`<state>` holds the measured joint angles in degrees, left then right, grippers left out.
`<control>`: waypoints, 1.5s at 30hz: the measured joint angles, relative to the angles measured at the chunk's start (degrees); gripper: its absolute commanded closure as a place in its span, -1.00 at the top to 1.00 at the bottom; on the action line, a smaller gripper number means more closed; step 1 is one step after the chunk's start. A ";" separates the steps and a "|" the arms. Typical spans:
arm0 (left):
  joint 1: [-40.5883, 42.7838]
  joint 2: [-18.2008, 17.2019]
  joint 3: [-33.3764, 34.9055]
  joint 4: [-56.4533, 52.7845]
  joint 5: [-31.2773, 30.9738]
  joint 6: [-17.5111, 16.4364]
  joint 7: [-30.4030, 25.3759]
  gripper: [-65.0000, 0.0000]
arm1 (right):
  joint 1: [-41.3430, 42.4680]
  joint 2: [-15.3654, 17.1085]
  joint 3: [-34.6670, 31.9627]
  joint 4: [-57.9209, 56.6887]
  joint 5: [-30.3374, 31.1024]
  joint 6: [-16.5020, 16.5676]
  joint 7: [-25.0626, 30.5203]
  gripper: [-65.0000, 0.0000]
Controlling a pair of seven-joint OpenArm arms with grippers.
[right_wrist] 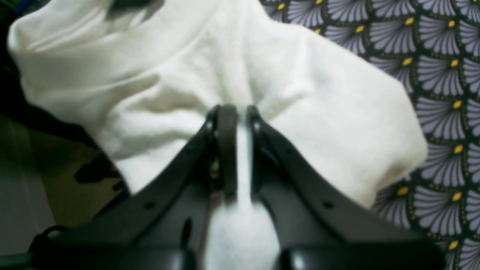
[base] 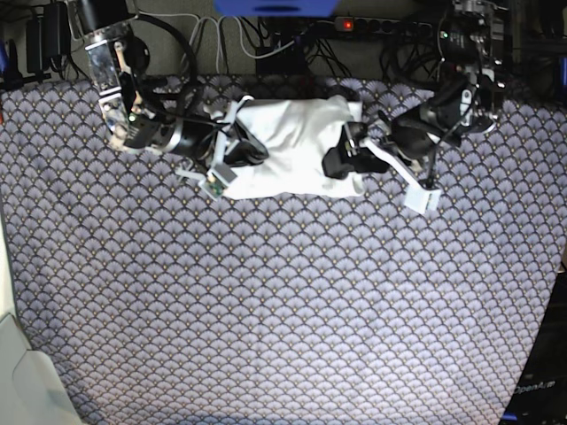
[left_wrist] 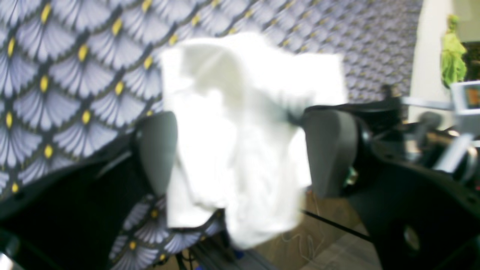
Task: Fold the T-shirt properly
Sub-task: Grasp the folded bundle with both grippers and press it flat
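The T-shirt [base: 297, 142] lies as a bunched white bundle at the back middle of the patterned cloth, plain side up, no print showing. My left gripper [left_wrist: 240, 131] is at the bundle's right end [base: 344, 152]. Its grey fingers [left_wrist: 157, 150] stand wide apart, open, and loose white T-shirt cloth [left_wrist: 240, 123] hangs between them, blurred. My right gripper [right_wrist: 240, 112] is at the bundle's left end [base: 241, 146] and is shut on a pinched fold of the T-shirt [right_wrist: 187, 82].
A scale-patterned tablecloth [base: 283, 301] covers the whole table. A power strip and cables [base: 354, 27] run behind the back edge. Both arm bases stand at the back corners. A pale surface [base: 22, 390] cuts in at the front left corner.
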<state>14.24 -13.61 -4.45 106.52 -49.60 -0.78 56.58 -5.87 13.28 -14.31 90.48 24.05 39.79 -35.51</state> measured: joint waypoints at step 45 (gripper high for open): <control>-6.34 2.36 6.05 -19.54 -0.61 -0.48 -1.73 -0.73 | 1.27 -0.09 -0.11 -0.24 -0.17 0.00 -0.39 -0.90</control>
<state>7.90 -11.25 1.61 86.98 -50.22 -1.26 54.85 -4.60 13.19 -14.41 90.24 23.88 39.79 -35.90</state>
